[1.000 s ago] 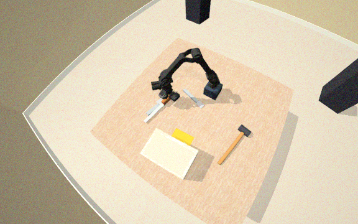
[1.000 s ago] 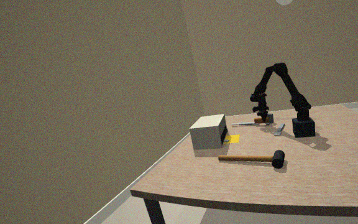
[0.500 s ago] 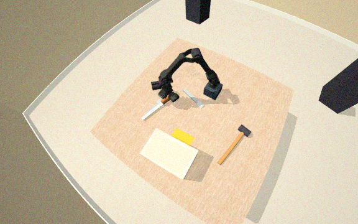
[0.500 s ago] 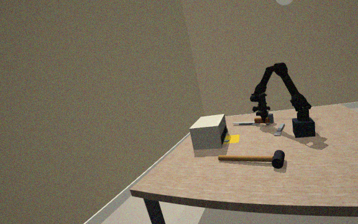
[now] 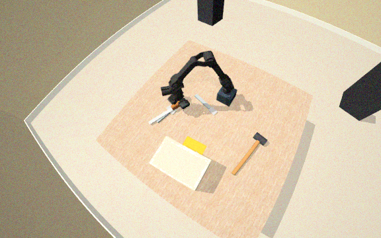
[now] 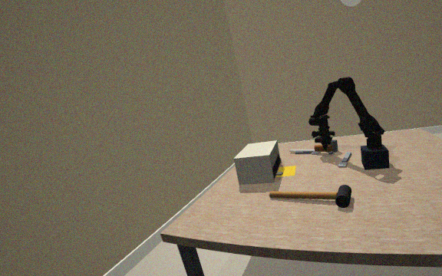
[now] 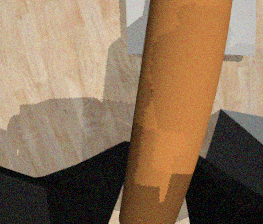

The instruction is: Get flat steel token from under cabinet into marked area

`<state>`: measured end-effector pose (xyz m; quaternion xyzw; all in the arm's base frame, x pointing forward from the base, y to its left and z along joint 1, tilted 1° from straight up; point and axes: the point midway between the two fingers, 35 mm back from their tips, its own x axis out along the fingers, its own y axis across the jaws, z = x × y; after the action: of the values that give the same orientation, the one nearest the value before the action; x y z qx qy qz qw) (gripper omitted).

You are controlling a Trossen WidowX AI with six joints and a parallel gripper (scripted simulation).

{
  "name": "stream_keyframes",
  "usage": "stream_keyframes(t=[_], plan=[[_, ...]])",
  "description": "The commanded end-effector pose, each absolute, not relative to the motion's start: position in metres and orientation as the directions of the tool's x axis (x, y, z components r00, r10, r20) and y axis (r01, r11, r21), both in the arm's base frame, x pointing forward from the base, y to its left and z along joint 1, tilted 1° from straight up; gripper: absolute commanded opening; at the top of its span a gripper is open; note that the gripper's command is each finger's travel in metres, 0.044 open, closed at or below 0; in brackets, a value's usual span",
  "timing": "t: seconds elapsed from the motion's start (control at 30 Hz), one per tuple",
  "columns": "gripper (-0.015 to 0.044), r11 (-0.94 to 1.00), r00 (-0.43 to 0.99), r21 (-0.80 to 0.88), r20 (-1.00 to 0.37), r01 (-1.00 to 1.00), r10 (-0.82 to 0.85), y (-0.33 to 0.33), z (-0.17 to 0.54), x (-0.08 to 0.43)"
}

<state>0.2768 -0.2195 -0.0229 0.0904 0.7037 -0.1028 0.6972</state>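
My gripper (image 5: pixel 177 105) (image 6: pixel 324 147) (image 7: pixel 157 154) is shut on the orange handle (image 7: pixel 182 90) of a tool with a long pale blade (image 5: pixel 157 119), low over the table and pointing away from the arm base. A flat grey piece (image 7: pixel 240 30) lies beneath the handle. The cream cabinet (image 5: pixel 180 163) (image 6: pixel 255 170) stands with its dark front opening facing the arm side. The yellow marked area (image 5: pixel 194 145) (image 6: pixel 290 171) is in front of it. A small grey piece (image 6: pixel 278 174) shows at the cabinet's front edge on the yellow; I cannot tell surely whether it is the token.
A mallet with a wooden handle (image 5: pixel 246 157) (image 6: pixel 301 195) and black head (image 5: pixel 260 138) (image 6: pixel 344 195) lies to one side of the cabinet. A flat grey strip (image 5: pixel 205 104) (image 6: pixel 345 159) lies between my gripper and the arm base (image 5: pixel 226 95) (image 6: pixel 374 156).
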Motion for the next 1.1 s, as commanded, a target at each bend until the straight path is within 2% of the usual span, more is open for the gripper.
stream_keyframes(t=[0.0, 0.63, 1.07], plan=[[0.0, 0.953, 0.001, -0.017, -1.0, 0.304, -0.018, -0.221, -0.021, 0.28], [0.0, 0.896, 0.001, -0.016, -1.0, 0.445, -0.018, -0.221, -0.021, 0.28], [0.0, 0.888, 0.001, -0.015, -1.0, 0.46, -0.017, -0.207, -0.021, 0.278]])
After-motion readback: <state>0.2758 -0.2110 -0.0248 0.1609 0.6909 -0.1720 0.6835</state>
